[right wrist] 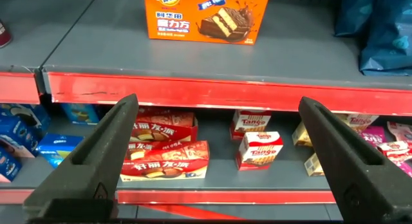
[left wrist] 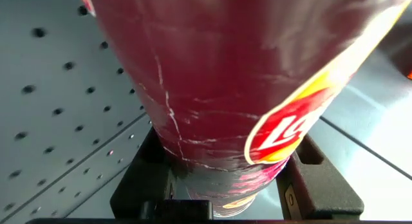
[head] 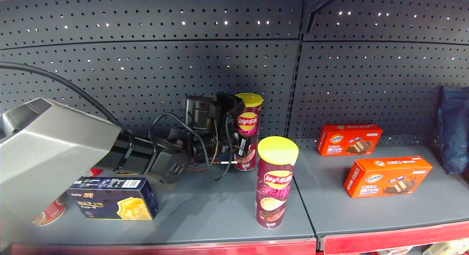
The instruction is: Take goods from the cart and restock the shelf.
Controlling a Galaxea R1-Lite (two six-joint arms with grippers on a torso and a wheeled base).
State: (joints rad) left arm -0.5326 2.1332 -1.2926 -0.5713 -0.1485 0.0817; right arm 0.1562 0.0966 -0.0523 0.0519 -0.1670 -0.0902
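Maroon cardboard crisp tube with a yellow lid [head: 248,128] is being set down near the grey metal shelf's [head: 205,214] back edge, with the left end effector [left wrist: 222,188] clamping its lower body. The right end effector [right wrist: 225,159] is hanging open off the front edge. The risk: a careless pull-out could be dragging this tube over, or clipping the matching tube [head: 275,181] just in front.

The can [head: 248,121] in the black left gripper [head: 242,139] is maroon with a yellow lid and a red-and-yellow logo, like the second can [head: 275,181] just beside the gripper. Well off from it, the rear box [head: 349,139] and front box [head: 387,176] are orange. The navy box [head: 115,198] under its arm pictures yellow wafers.
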